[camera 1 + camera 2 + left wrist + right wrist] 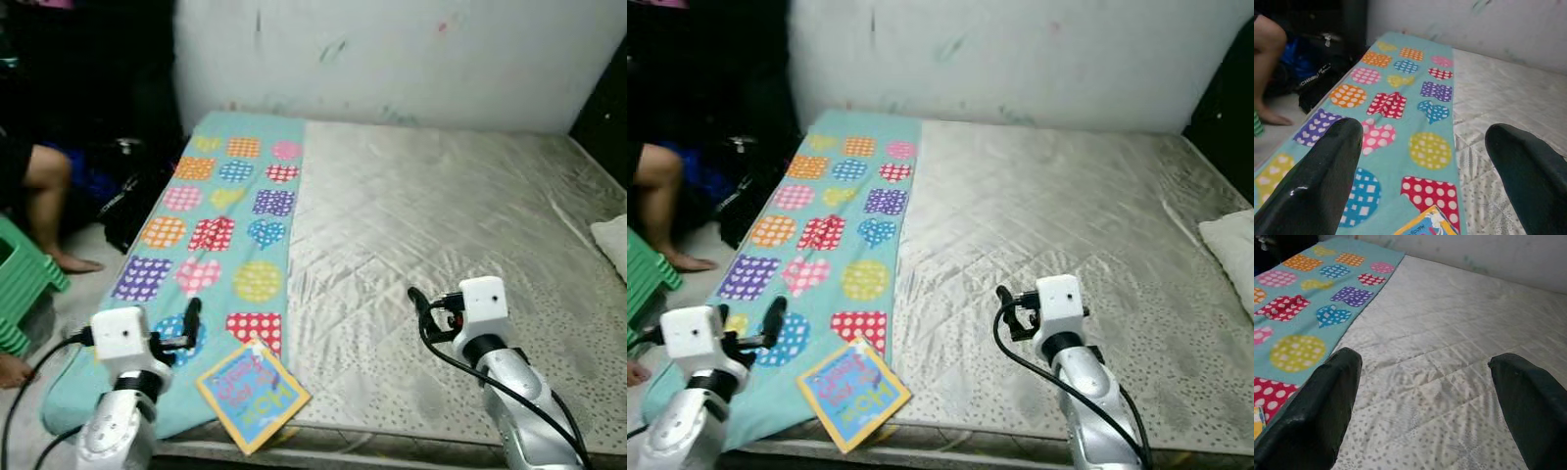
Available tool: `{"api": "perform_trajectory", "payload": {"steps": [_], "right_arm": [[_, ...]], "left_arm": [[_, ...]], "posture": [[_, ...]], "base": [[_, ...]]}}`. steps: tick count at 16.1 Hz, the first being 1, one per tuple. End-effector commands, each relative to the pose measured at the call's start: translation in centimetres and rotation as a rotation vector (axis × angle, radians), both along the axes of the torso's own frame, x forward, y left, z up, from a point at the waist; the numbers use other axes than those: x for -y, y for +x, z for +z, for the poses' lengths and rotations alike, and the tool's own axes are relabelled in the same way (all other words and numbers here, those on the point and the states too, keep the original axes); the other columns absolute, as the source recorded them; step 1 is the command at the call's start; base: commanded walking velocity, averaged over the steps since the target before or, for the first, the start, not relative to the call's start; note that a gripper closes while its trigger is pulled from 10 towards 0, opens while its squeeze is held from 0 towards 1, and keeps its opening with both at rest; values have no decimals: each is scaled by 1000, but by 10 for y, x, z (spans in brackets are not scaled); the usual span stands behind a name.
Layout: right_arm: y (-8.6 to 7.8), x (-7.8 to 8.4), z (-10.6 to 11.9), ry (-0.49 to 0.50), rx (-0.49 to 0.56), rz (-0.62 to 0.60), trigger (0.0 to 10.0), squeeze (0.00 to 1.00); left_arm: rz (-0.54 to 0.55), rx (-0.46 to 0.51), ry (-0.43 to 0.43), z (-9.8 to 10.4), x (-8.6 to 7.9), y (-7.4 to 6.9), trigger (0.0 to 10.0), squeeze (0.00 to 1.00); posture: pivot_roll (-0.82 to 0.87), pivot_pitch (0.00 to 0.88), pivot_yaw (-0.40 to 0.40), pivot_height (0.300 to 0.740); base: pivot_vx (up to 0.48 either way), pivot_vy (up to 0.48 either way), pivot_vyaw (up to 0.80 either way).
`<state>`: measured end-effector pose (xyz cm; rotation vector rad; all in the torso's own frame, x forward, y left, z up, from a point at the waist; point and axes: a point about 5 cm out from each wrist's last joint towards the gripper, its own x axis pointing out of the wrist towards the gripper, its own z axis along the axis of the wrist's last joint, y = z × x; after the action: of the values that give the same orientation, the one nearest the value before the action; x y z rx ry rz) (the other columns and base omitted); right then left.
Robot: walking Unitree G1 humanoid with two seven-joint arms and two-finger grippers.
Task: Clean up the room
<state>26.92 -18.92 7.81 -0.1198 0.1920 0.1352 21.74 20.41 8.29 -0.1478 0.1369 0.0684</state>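
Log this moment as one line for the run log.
left claw: open, over teal blanket | right claw: open, over bare mattress | book: on blanket at near bed edge, untouched

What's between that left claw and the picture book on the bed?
Nothing visible. The left claw hovers open over the teal patterned blanket, and the picture book lies just beside it at the mattress edge.

Left end effector [1422, 161] fingers spread; right end effector [1430, 396] fingers spread; both raised forward.
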Motion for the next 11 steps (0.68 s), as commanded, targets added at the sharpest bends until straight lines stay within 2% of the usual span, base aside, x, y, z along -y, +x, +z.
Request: {"api": "perform_trajectory", "payload": {"steps": [1, 9, 11], "right_arm": [[0, 5, 5, -12, 20, -8, 10000, 0], [-1, 6, 3, -18, 8, -12, 10000, 0], [-1, 6, 2, -16, 4, -16, 10000, 0]], "left_arm": [[-16, 2, -13, 2, 6, 2, 10000, 0], [-19, -4, -15, 1, 6, 1, 10000, 0], [-13, -3, -22, 1, 5, 1, 10000, 0]], "posture": [[-93, 0, -39, 740], [-93, 0, -38, 740], [-93, 0, -37, 740]], "base": [[0, -439, 0], [0, -474, 0], [0, 0, 0]]}}
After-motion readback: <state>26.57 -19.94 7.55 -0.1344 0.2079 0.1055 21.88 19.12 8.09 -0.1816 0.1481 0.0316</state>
